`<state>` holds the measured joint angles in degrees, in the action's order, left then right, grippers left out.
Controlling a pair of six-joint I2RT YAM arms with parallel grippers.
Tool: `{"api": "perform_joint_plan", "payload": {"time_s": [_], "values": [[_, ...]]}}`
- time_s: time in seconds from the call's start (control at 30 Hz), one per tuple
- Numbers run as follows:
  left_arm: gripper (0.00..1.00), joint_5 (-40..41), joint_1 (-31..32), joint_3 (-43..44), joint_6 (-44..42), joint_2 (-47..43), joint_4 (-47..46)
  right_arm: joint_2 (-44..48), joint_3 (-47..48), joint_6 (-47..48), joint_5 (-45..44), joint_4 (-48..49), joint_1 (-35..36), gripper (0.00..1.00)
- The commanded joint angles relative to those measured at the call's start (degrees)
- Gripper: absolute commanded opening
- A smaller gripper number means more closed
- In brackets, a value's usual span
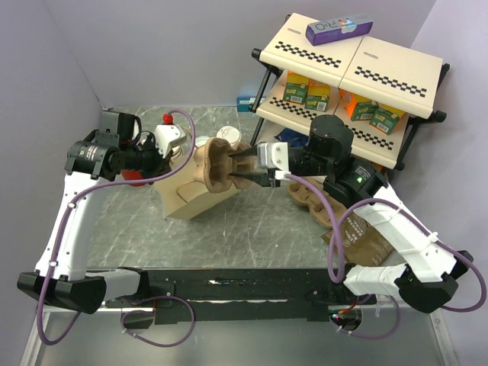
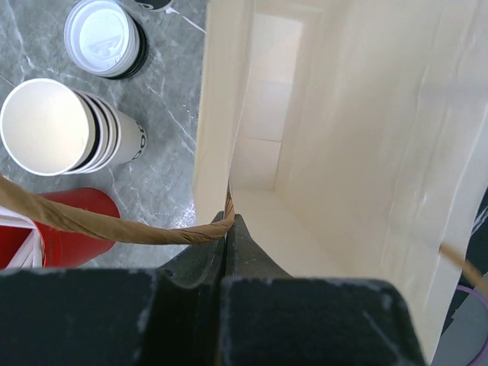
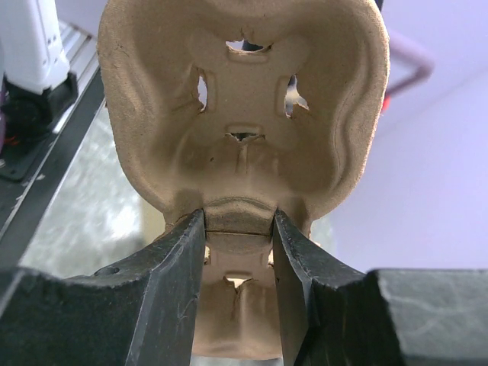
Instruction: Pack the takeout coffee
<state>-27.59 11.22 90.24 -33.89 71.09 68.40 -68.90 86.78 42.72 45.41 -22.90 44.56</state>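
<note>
The takeout coffee point(image 2: 103, 36), dark-bodied with a round white lid, stands on the table beyond the bag; in the top view its lid point(image 1: 228, 134) shows behind the carrier. My left gripper point(image 2: 229, 221) is shut on the rim and twisted paper handle of a cream paper bag point(image 2: 335, 152), holding its mouth open; in the top view the bag point(image 1: 191, 200) lies tilted mid-table. My right gripper point(image 3: 239, 225) is shut on the middle ridge of a brown pulp cup carrier point(image 3: 244, 99), holding it at the bag's mouth point(image 1: 217, 164).
A stack of cream lidless cups point(image 2: 53, 126) and a red cup point(image 2: 72, 217) stand left of the bag. More pulp carriers point(image 1: 309, 200) and a brown bag point(image 1: 366, 244) lie at the right. A shelf point(image 1: 396, 72) with boxes stands back right.
</note>
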Motion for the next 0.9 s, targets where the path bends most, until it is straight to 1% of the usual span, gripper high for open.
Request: {"api": "perform_joint_plan", "payload": {"time_s": [0.0, 0.2, 0.4, 0.57, 0.87], "values": [[0.01, -2.0, 0.8, 0.3, -0.4, -1.2, -0.9, -1.3, 0.0, 3.5, 5.7, 11.1, 1.1, 0.0], [0.01, -1.4, 1.6, 0.4, -0.9, -1.7, -0.5, -4.4, 0.6, 2.5, 6.6, 16.3, 2.6, 0.0], [0.01, -2.3, 1.8, 0.1, 0.1, -2.2, -0.5, -5.9, -2.0, 1.3, 7.0, 21.0, 5.1, 0.0], [0.01, -2.8, 1.8, -0.1, 0.5, -2.9, -0.4, -6.6, -4.4, 2.6, 5.9, 20.3, 6.2, 0.0], [0.01, -2.2, 1.9, -3.4, -0.9, -7.2, -1.4, -4.4, -7.6, 5.3, 0.1, 14.6, 6.2, 0.0]]}}
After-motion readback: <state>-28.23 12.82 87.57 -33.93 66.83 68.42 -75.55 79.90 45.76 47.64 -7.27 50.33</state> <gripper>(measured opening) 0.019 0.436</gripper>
